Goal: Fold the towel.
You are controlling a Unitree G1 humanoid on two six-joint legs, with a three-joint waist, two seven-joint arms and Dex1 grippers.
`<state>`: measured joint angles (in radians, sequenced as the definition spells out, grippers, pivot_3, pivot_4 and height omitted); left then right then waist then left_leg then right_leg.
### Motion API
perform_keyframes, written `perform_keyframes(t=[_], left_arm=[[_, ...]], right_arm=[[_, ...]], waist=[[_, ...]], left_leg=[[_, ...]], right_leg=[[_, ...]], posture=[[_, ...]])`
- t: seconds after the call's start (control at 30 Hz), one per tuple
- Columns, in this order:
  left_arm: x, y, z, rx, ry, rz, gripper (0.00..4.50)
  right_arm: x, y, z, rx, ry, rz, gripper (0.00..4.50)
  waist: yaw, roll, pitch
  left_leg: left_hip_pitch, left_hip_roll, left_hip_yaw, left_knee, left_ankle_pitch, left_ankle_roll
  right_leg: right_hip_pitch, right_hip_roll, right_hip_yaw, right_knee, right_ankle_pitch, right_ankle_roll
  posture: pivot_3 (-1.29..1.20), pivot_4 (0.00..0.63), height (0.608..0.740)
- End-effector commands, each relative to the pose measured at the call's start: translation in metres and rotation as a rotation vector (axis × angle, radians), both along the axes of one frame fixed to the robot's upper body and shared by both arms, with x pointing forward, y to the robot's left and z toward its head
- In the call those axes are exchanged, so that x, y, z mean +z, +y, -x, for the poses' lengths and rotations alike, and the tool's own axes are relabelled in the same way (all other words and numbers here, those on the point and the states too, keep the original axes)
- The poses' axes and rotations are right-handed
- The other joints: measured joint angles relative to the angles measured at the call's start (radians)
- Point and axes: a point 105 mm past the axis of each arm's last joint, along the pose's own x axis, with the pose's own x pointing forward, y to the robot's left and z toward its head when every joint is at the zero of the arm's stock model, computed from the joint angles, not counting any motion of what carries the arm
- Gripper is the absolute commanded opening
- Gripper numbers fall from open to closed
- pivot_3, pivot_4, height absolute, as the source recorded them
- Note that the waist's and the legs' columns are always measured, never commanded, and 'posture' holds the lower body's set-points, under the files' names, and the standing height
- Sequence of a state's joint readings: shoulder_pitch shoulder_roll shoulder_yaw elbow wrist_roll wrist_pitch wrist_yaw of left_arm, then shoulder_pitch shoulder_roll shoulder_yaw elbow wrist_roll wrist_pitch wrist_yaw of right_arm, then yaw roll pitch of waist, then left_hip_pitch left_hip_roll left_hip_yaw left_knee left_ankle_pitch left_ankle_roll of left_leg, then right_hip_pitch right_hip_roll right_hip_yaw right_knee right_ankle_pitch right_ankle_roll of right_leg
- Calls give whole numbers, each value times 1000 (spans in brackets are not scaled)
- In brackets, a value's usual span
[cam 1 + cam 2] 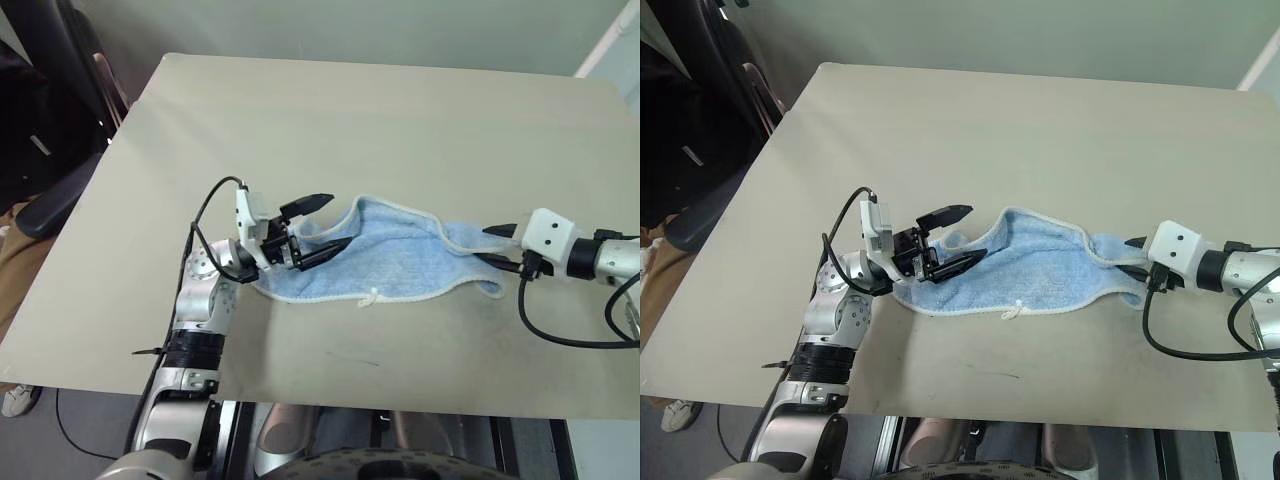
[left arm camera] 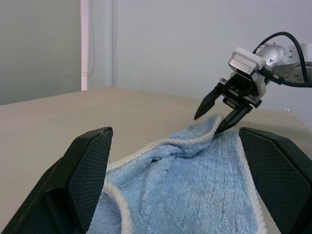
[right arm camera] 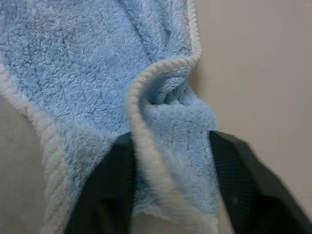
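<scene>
Closing on towel (image 1: 385,262) at three o'clock in right gripper (image 3: 168,180), not yet gripped; left gripper (image 1: 322,224) gaping, empty, needing closure next

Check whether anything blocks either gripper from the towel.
Nothing visible does. The left gripper is open around the towel at its left end, and the right gripper's fingers straddle a bunched corner at the other end. The table around it is bare.
</scene>
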<state>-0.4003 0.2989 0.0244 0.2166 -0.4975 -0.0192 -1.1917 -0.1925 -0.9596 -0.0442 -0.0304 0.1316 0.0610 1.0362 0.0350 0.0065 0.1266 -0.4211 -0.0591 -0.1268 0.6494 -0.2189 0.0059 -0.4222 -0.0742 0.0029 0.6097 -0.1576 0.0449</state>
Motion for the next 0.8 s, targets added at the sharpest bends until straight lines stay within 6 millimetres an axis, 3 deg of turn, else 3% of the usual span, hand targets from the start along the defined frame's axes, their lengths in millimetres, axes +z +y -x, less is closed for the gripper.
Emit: perform_keyframes(t=[0.03, 0.1, 0.27, 0.4, 0.47, 0.67, 0.8], left_arm=[[10, 2, 3, 7, -54, -1, 4500], [10, 2, 3, 8, -54, -1, 4500], [10, 3, 1, 12, -55, -2, 4500], [13, 8, -6, 51, -66, 9, 4500], [13, 9, -8, 57, -69, 12, 4500], [14, 43, -50, 316, -109, -46, 4500], [12, 47, -56, 335, -125, -61, 4500]], right_arm=[[8, 5, 1, 39, -37, -7, 771], [8, 6, 2, 49, -37, -9, 112], [14, 4, 2, 61, -48, 6, 38], [48, 8, -4, 48, -137, -53, 38], [52, 8, -4, 44, -148, -61, 38], [121, 16, -15, 0, -377, -121, 38], [129, 18, -16, -14, -402, -134, 38]], waist=[[0, 0, 0], [0, 0, 0], [0, 0, 0], [-2, 1, 0], [-3, 1, 0], [-3, 1, 1], [-3, 1, 1]], left_leg=[[0, 0, 0, 0, 0, -1], [0, 0, 0, 0, 1, -1], [0, 0, 0, 0, 2, -2], [-1, 0, 0, 0, 3, -1], [0, 0, 0, 0, 4, 0], [-1, 1, 0, -1, 7, 2], [-1, 1, 0, -1, 9, 6]], right_leg=[[0, 0, 0, 0, 0, 0], [0, 0, 0, 0, 1, -1], [0, 0, 0, 0, 2, -1], [0, 0, 0, 0, 2, -1], [0, 0, 0, 0, 2, -1], [0, 0, 0, 0, 2, -1], [0, 0, -1, -1, 2, -1]], posture=[[0, 150, 740], [0, 150, 740], [0, 150, 740], [0, 150, 740], [0, 150, 740], [0, 150, 740], [0, 150, 740]])
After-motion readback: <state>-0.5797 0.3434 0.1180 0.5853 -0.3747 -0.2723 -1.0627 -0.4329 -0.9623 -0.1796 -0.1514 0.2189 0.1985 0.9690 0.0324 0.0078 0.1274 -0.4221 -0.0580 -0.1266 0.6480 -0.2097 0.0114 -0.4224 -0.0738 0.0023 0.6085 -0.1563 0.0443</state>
